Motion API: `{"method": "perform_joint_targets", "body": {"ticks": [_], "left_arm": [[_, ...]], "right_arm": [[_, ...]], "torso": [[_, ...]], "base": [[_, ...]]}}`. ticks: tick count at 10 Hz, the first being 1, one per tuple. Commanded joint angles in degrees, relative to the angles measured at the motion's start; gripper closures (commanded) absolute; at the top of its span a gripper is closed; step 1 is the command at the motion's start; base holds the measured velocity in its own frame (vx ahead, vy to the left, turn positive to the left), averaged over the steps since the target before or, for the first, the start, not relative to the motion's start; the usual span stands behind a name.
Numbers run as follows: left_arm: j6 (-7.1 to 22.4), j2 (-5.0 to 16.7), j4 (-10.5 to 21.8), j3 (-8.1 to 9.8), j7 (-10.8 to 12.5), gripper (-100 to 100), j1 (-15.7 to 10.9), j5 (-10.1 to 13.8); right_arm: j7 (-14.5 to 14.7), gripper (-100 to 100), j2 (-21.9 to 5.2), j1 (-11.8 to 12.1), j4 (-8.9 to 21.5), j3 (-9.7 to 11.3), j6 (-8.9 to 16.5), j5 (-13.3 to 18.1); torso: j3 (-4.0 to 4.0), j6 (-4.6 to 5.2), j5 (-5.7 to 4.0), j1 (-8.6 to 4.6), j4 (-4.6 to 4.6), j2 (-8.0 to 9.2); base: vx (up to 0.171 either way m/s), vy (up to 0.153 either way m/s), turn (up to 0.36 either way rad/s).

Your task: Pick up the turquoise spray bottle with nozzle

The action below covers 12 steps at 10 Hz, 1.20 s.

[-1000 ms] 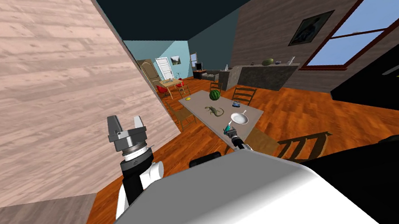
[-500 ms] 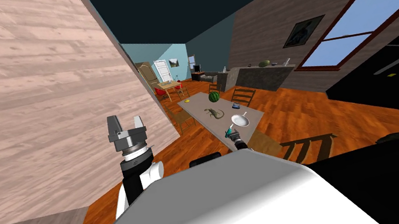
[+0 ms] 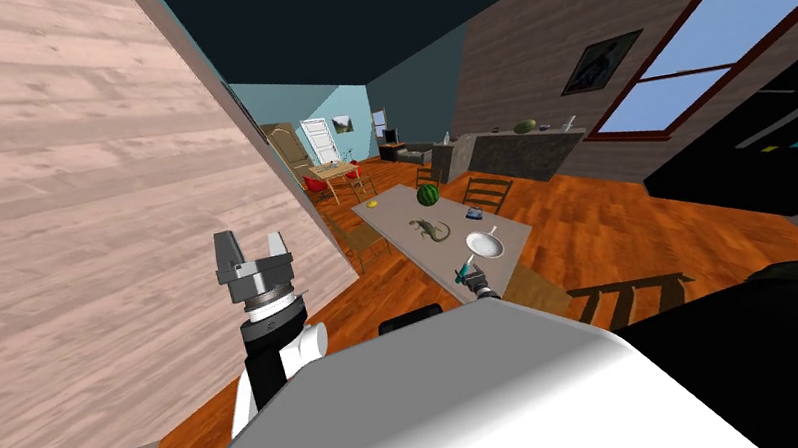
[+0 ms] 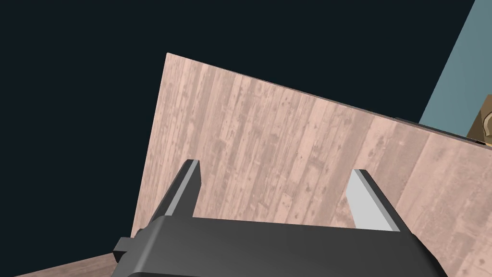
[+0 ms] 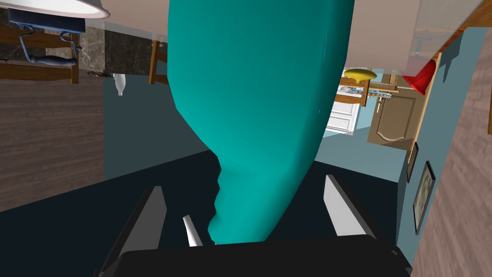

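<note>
The robot is at the grasp itself, with the reach looking done and the squeeze not yet made. Its right gripper (image 5: 244, 187) is at the near end of the long grey table (image 3: 395, 211), at about one o'clock from the robot's chest. There the turquoise spray bottle (image 5: 259, 96) stands close to the table's edge, with a white pan (image 3: 483, 242) just beyond it at its one o'clock.

Seen from the right hand, the two fingers (image 5: 154, 211) are spread wide on either side of the bottle's narrow neck. There is a clear gap on each side, so nothing is gripped. The pale nozzle tip (image 5: 192, 234) pokes out beside the neck, close to the gripper's body.

Farther down the table lie a green lizard figure (image 3: 429, 229) and a watermelon (image 3: 427, 194), both well apart from the bottle.

The left gripper (image 3: 251, 241) is raised at about ten o'clock beside the wooden wall, fingers wide and empty.

Next, I judge, the right fingers should close squarely on the neck without catching the nozzle. Then it can lift straight up, clear of the pan.
</note>
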Motion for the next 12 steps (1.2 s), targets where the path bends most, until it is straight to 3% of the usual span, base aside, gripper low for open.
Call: {"method": "perform_joint_targets", "body": {"ticks": [1, 4, 5, 6, 10, 11, 12], "left_arm": [[0.0, 0.0, 0.0, 0.0, 0.0, 0, 0.0, 0.0], [0.0, 0.0, 0.0, 0.0, 0.0, 0, 0.0, 0.0], [0.0, 0.0, 0.0, 0.0, 0.0, 0, 0.0, 0.0], [0.0, 0.0, 0.0, 0.0, 0.0, 0, -0.01, 0.0], [0.0, 0.0, 0.01, 0.0, 0.0, 0, -0.01, 0.0], [0.0, 0.0, 0.01, 0.0, 0.0, 0, -0.01, 0.0], [0.0, 0.0, 0.01, 0.0, 0.0, 0, -0.01, 0.0]], "right_arm": [[-1.12, -100, -0.17, 2.74, -2.15, 1.08, -0.57, 0.08], [-2.25, -100, -0.57, 6.59, -4.18, 2.42, -2.59, -0.07], [-1.87, -100, -0.38, 5.43, -3.77, 2.12, -1.79, 0.01], [-2.01, 100, -0.39, 5.6, -3.92, 2.19, -1.86, 0.02], [-2.18, 100, -0.31, 5.53, -3.97, 2.18, -1.98, -0.08], [-2.18, 0, -0.31, 5.53, -3.98, 2.19, -1.99, -0.08], [-1.12, 100, -0.17, 2.74, -2.15, 1.08, -0.57, 0.08]], "torso": [[0.0, 0.0, 0.0, 0.0, 0.0, 0.0], [0.02, 0.0, 0.0, -0.01, 0.01, 0.03], [0.04, 0.01, 0.0, 0.01, 0.02, 0.06], [0.11, -0.01, -0.01, -0.03, 0.04, 0.2], [0.14, -0.06, -0.07, -0.18, 0.01, 0.29], [0.13, -0.05, -0.07, -0.19, 0.01, 0.28], [0.13, -0.05, -0.07, -0.2, 0.01, 0.27]], "base": [[0.103, 0.017, -0.046], [0.116, 0.02, -0.053], [0.049, 0.013, -0.017], [0.009, 0.002, 0.002], [0.001, 0.0, -0.003], [0.0, 0.0, 0.0], [-0.121, -0.004, 0.118]]}}
